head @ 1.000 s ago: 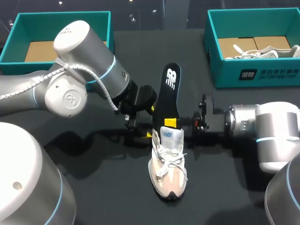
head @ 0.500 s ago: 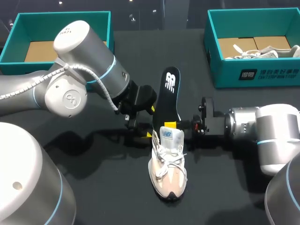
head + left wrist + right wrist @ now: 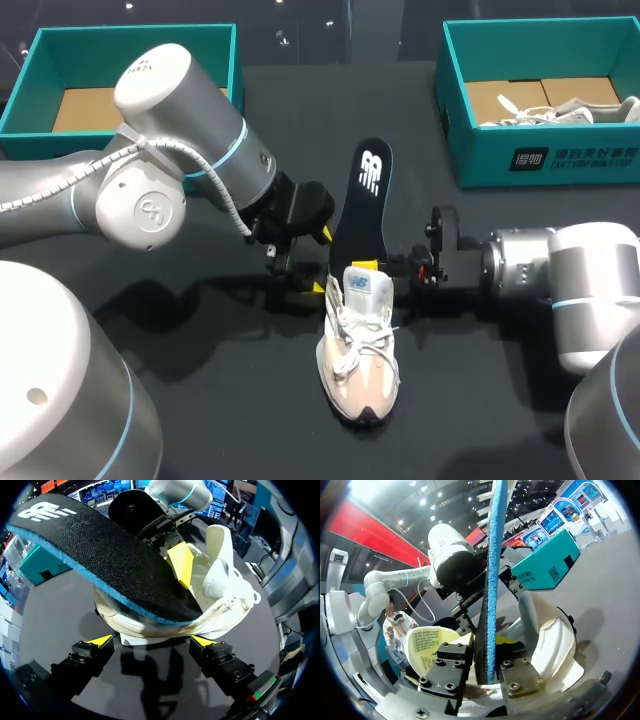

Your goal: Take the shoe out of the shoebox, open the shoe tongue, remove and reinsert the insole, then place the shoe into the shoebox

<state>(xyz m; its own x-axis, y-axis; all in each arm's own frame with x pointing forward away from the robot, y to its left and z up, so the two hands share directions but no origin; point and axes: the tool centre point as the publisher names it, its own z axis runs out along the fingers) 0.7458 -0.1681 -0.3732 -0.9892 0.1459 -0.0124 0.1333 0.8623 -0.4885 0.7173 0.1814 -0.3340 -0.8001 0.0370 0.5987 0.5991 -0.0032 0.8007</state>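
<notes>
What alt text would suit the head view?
The right gripper is part open around a black insole standing up out of a pale shoe on a dark table. The left gripper sits open at its heel.

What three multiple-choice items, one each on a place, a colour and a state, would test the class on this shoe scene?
1. The shoe holding the insole stands: A in the left box; B on the table; C in the right box.
2. The insole's edge is: A red; B blue; C yellow.
3. The right pincer is: A open and empty; B shut on a lace; C part open around the insole.
Key: 1 B, its sole rests on the table; 2 B, a blue rim shows; 3 C, it has a finger on either side of the insole, not clamping it.
</notes>
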